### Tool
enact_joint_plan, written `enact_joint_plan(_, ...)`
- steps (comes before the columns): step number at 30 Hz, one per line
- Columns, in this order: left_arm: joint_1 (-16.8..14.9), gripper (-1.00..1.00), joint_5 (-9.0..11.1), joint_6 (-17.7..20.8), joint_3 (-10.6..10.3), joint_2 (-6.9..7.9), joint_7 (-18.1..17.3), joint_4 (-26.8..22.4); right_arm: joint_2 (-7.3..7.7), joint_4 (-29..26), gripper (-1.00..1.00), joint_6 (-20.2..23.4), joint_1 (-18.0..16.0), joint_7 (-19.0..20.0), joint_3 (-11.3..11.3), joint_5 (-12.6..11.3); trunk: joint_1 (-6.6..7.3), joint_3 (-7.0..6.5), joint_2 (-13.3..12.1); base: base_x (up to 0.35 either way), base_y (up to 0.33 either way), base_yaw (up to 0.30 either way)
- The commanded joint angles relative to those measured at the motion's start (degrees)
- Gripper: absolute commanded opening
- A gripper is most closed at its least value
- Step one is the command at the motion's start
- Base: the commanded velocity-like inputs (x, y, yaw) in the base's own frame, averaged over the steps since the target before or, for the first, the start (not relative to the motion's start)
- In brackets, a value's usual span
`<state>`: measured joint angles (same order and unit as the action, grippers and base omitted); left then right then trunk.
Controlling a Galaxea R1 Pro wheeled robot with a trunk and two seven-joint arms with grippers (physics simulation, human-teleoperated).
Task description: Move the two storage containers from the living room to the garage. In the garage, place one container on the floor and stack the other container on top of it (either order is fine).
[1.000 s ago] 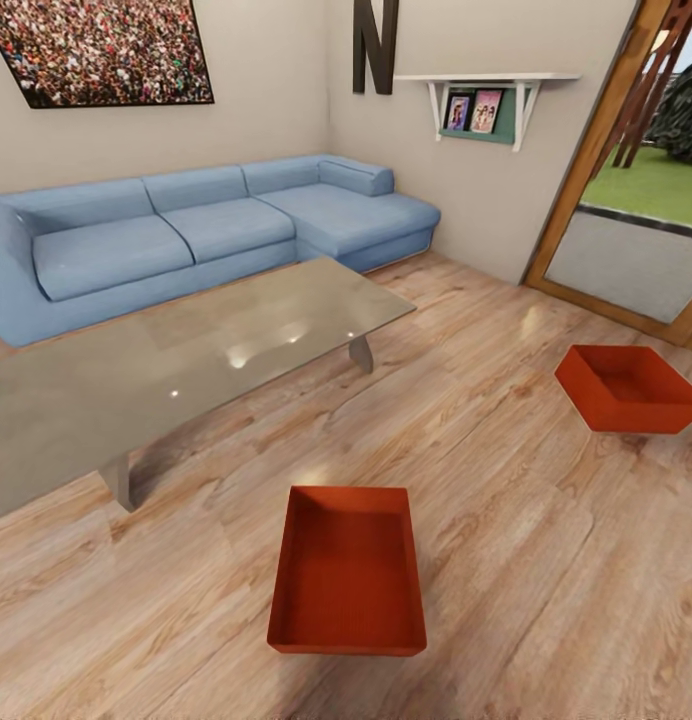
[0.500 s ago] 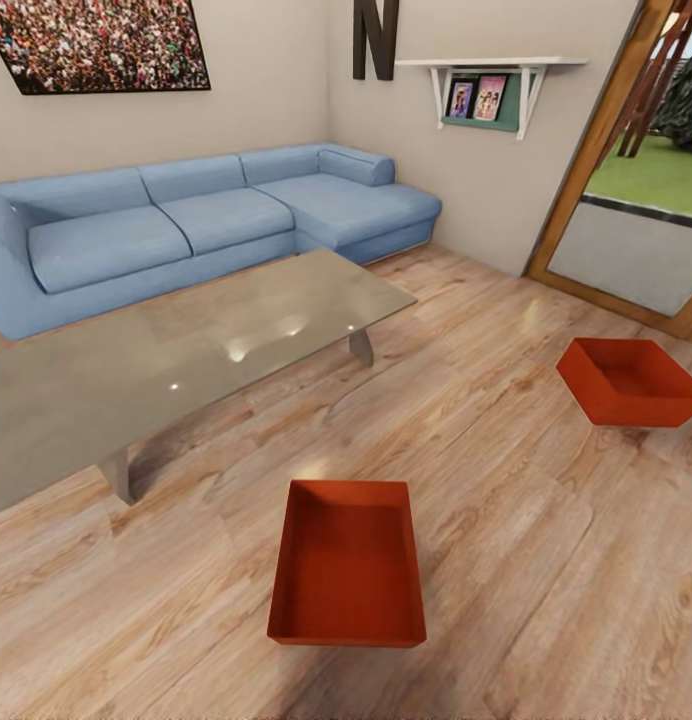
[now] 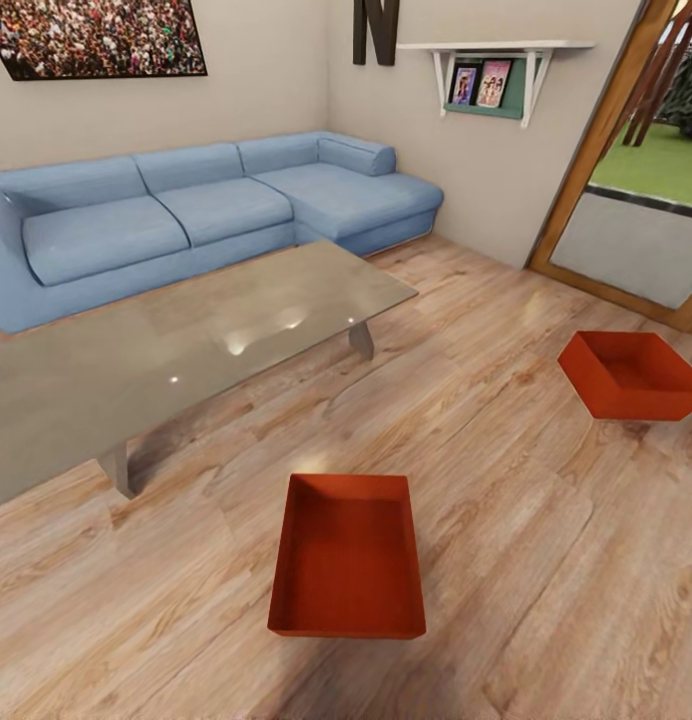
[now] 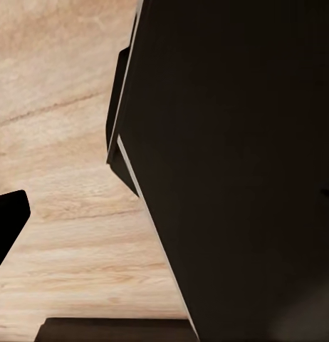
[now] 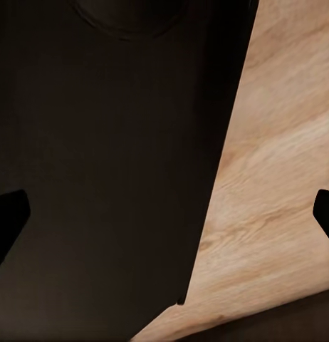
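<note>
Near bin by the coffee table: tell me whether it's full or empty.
Empty. The head view looks straight into the near bin, and its bare red-orange bottom and inner walls show, with nothing inside. It sits upright on the wood floor.

Even, bright light over the room; pale glare spots sit on the glass coffee table [image 3: 186, 350], and the wood plank floor [image 3: 546, 560] shines faintly. Both wrist views are soft, half in black shadow.
</note>
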<state>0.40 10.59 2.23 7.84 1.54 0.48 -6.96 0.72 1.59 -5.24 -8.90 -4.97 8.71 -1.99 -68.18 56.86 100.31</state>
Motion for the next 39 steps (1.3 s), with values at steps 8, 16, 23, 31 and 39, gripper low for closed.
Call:
enact_joint_plan(8,0.0,1.00,0.5,0.2,0.1,0.04,0.1,-0.2,-0.02,0.2,1.00,-0.3,-0.1,-0.1,0.4,-0.2,0.00,0.76,0.0,0.000,0.000,0.000)
enact_joint_plan(16,0.0,1.00,0.5,0.2,0.1,0.03,0.1,-0.2,-0.02,0.2,1.00,-0.3,-0.1,-0.1,0.4,-0.2,0.00,1.48,0.0,0.000,0.000,0.000)
enact_joint_plan(23,0.0,1.00,0.5,0.2,0.1,0.04,0.1,-0.2,-0.02,0.2,1.00,-0.3,-0.1,-0.1,0.4,-0.2,0.00,2.12,0.0,0.000,0.000,0.000)
enact_joint_plan(31,0.0,1.00,0.6,0.2,0.1,0.04,0.1,-0.2,-0.02,0.2,1.00,-0.3,-0.1,-0.1,0.4,-0.2,0.00,2.84,0.0,0.000,0.000,0.000)
enact_joint_plan(39,0.0,1.00,0.5,0.2,0.1,-0.03,0.1,-0.2,-0.02,0.2,1.00,-0.3,-0.1,-0.1,0.4,-0.2,0.00,3.57,0.0,0.000,0.000,0.000)
